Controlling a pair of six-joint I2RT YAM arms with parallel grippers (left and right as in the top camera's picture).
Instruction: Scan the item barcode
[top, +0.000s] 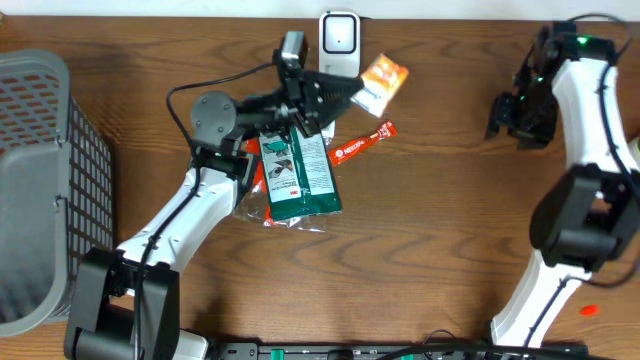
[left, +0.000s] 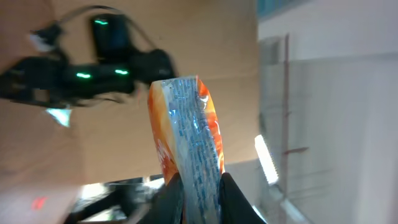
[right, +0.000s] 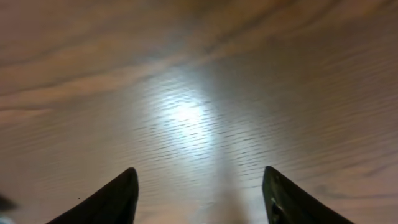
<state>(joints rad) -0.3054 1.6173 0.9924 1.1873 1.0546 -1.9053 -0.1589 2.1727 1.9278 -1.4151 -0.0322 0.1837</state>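
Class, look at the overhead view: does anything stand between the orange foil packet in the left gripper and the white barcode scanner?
Nothing visible does. The left gripper holds the orange foil packet just right of the white barcode scanner. The green plastic pouch and red stick sachet lie nearer the robot, off that path.

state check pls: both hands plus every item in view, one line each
left hand: shut on the orange packet
orange packet: held up, pinched at one end, next to the scanner
right hand: open, holding nothing
scanner: set at the far edge; on or off, cannot tell
green packet: lying flat
red stick packet: lying flat, not gripped
basket: upright at the left edge
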